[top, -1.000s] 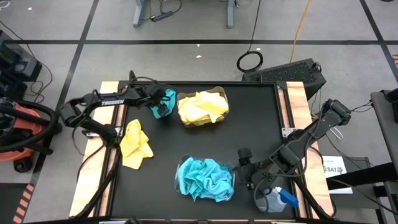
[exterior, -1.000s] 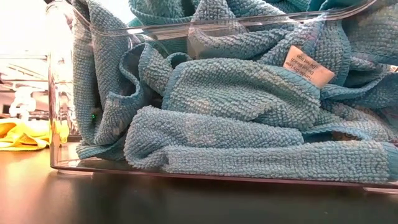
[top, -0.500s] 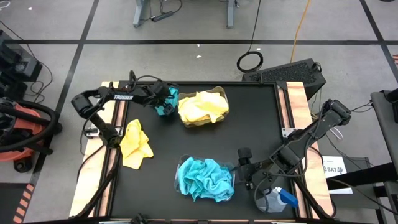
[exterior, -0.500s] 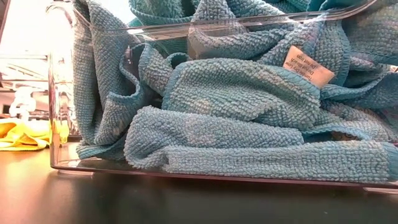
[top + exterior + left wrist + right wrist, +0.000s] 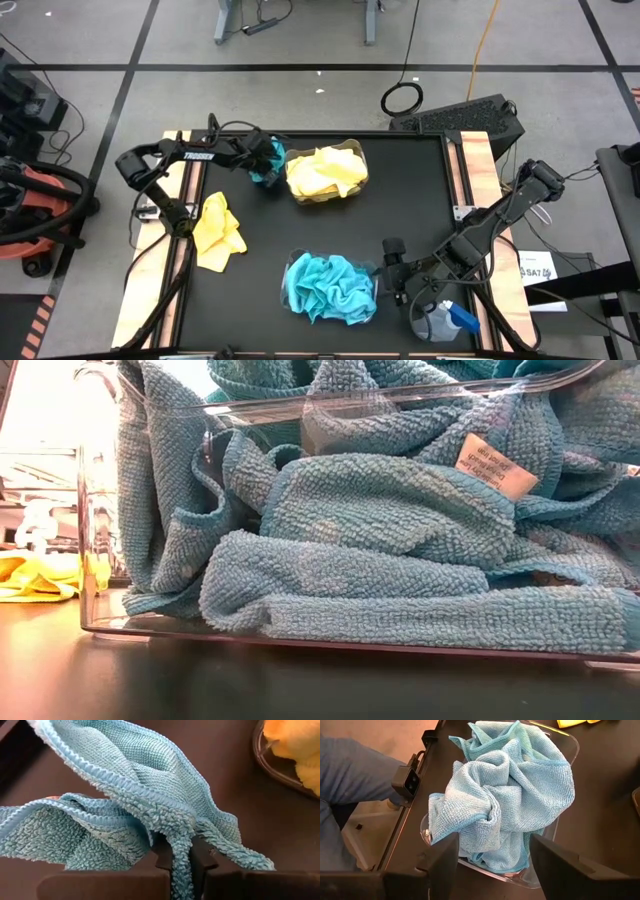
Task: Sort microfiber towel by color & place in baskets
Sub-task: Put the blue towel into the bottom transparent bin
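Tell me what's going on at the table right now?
The left claw has shut on a blue towel at the table's far left, beside the tub of yellow towels. One yellow towel lies loose on the table's left side. The near tub is heaped with blue towels. The right claw hangs open next to that tub, with a spray bottle near the right arm.
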